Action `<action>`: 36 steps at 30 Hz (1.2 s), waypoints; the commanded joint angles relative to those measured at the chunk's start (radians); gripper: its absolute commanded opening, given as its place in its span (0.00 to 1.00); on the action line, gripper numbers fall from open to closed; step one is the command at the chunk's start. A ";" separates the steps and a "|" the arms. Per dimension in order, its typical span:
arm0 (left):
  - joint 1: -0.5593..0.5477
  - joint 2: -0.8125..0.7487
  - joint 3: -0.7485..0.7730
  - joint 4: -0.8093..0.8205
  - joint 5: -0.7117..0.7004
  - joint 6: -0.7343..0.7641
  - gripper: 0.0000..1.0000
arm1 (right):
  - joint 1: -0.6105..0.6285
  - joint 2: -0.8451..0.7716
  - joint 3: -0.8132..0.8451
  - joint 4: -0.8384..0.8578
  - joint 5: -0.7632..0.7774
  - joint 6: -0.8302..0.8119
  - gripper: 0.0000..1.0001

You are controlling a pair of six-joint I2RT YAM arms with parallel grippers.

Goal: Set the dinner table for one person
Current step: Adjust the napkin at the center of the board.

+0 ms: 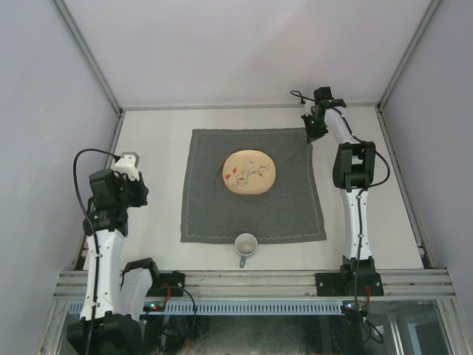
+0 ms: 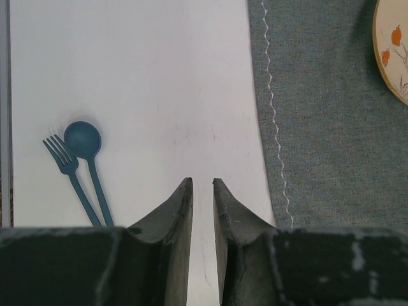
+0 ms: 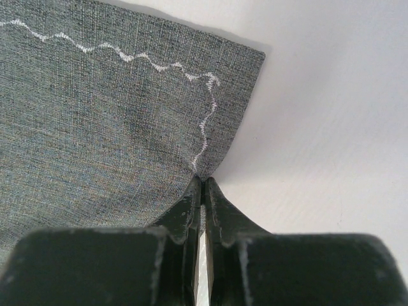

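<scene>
A dark grey stitched cloth [image 1: 251, 214] lies spread on the off-white dinner table [image 1: 155, 148]. On the cloth sits a round tan plate [image 1: 249, 172] with a bird picture. A grey cup [image 1: 245, 245] stands at the cloth's near edge. My right gripper [image 1: 312, 132] is at the cloth's far right corner. In the right wrist view it [image 3: 203, 182] is shut on the cloth's edge [image 3: 210, 159], which rises into the jaws. My left gripper [image 2: 202, 182] hovers over bare table left of the cloth, slightly open and empty. A blue fork [image 2: 67, 172] and a blue spoon [image 2: 86, 150] lie side by side to its left.
Metal rails [image 1: 118, 133] run along the table's edges, with grey walls behind them. The left rail [image 2: 5, 115] lies close beside the fork. Both arm bases are bolted to the near rail [image 1: 251, 281]. The plate's rim [image 2: 392, 51] shows at the left wrist view's right edge.
</scene>
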 commanded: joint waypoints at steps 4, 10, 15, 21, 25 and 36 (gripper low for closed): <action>-0.004 -0.017 0.023 0.032 0.018 -0.017 0.23 | 0.037 -0.025 -0.001 0.011 0.039 -0.009 0.00; -0.003 -0.030 0.014 0.024 0.009 -0.005 0.23 | 0.077 -0.018 0.013 0.015 0.059 -0.016 0.01; -0.004 -0.026 0.014 0.024 0.012 -0.007 0.23 | 0.107 -0.008 0.025 0.016 0.073 -0.021 0.01; -0.004 -0.025 0.011 0.027 0.014 -0.007 0.23 | 0.114 -0.009 0.024 0.024 0.095 -0.022 0.06; -0.004 -0.022 0.008 0.030 0.014 -0.005 0.23 | 0.104 -0.032 0.011 0.047 0.112 -0.009 0.52; -0.004 -0.021 -0.012 0.051 0.028 -0.009 0.23 | 0.067 -0.202 -0.053 0.065 0.138 -0.013 0.70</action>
